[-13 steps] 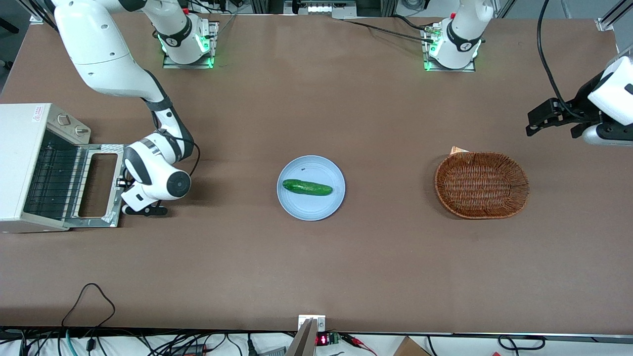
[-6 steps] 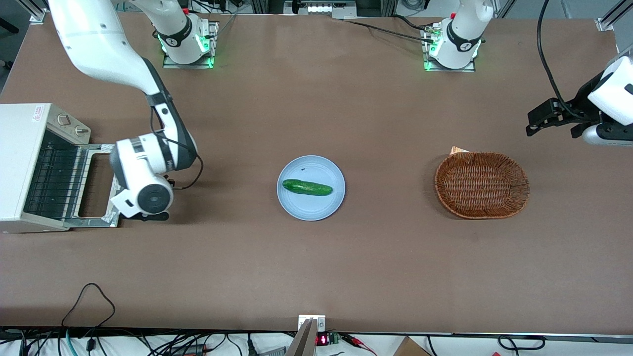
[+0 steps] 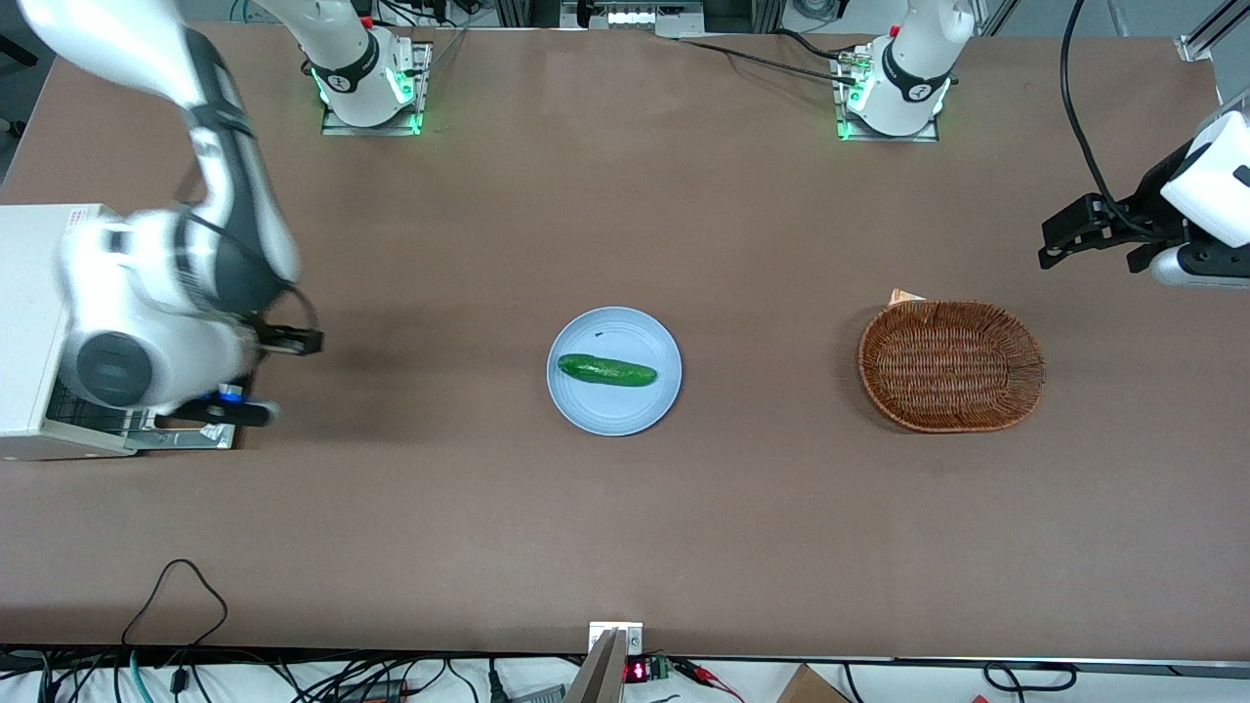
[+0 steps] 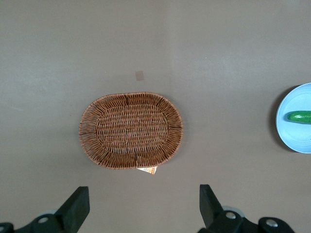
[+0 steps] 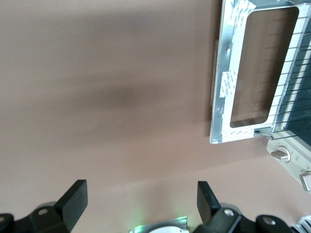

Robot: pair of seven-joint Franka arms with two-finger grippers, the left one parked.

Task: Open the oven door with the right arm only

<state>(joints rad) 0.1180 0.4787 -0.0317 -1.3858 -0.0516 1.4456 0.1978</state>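
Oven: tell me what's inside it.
The oven stands with its door folded flat. The wrist view shows wire rack bars inside; nothing on them shows. In the front view the arm covers most of the cavity. The gripper hangs open above the table.

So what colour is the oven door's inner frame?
Shiny silver metal; the door lies open, clearest in the right wrist view.

A brown worktop (image 3: 625, 527) carries a toaster oven (image 3: 29, 293) at the working arm's end, its oven door (image 5: 233, 77) lying flat open. A blue plate (image 3: 613, 402) with a cucumber (image 3: 606, 370) sits mid-worktop; a wicker basket (image 3: 951, 365) lies toward the parked arm's end. The hand (image 5: 141, 206) hangs above, fingers spread.
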